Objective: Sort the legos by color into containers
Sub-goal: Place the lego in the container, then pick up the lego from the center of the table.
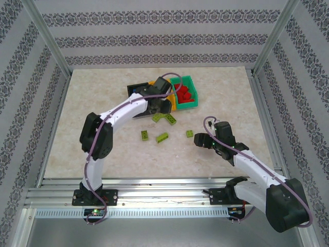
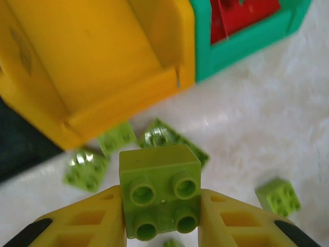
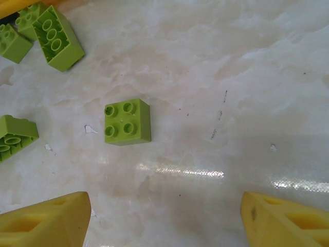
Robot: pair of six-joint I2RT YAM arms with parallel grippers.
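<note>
Lime brick (image 2: pixel 160 198) sits clamped between the left gripper's (image 2: pixel 162 226) fingers (image 2: pixel 82 224). Spare lime legos (image 2: pixel 85 167) lie just beyond them, then the yellow bin (image 2: pixel 103 77) ahead and the teal bin (image 2: pixel 247 43) of reds ahead-right. Right gripper (image 3: pixel 164 221) hangs open, a loose brick (image 3: pixel 127 122) ahead of its fingers. Step seems to be carrying lime; next probably means clearing the yellow wall, then letting go

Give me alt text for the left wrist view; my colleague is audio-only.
The left gripper is shut on a lime green four-stud plastic brick, close to the camera. Just beyond stand an orange-yellow plastic bin and a teal green bin holding red bricks; more lime bricks lie loose on the pale marbled table.
</note>
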